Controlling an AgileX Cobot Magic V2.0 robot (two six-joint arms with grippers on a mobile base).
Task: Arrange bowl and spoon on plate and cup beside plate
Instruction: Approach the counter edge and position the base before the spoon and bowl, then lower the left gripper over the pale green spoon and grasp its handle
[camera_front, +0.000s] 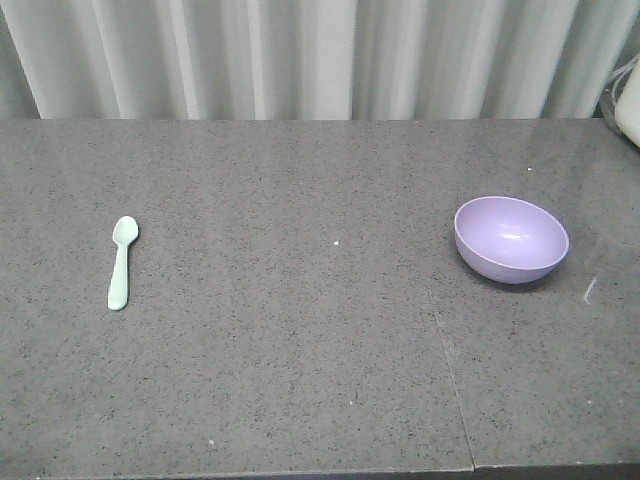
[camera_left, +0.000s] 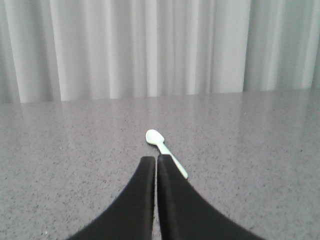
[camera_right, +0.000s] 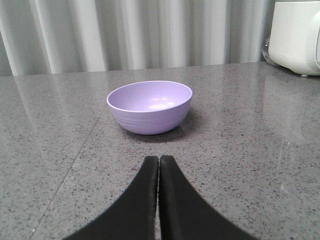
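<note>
A pale mint-green spoon (camera_front: 122, 261) lies flat on the grey table at the left, bowl end pointing away. The lavender bowl (camera_front: 511, 239) stands upright and empty at the right. In the left wrist view my left gripper (camera_left: 156, 158) is shut with nothing in it, its tips well short of the spoon (camera_left: 162, 145) handle. In the right wrist view my right gripper (camera_right: 159, 158) is shut and empty, a short way in front of the bowl (camera_right: 150, 106). Neither gripper shows in the front view. The plate and the cup are out of view.
A white appliance (camera_right: 296, 34) stands at the table's far right corner, seen also as the appliance (camera_front: 628, 105) edge in the front view. A pleated grey curtain (camera_front: 300, 55) hangs behind the table. A seam (camera_front: 450, 370) runs through the tabletop.
</note>
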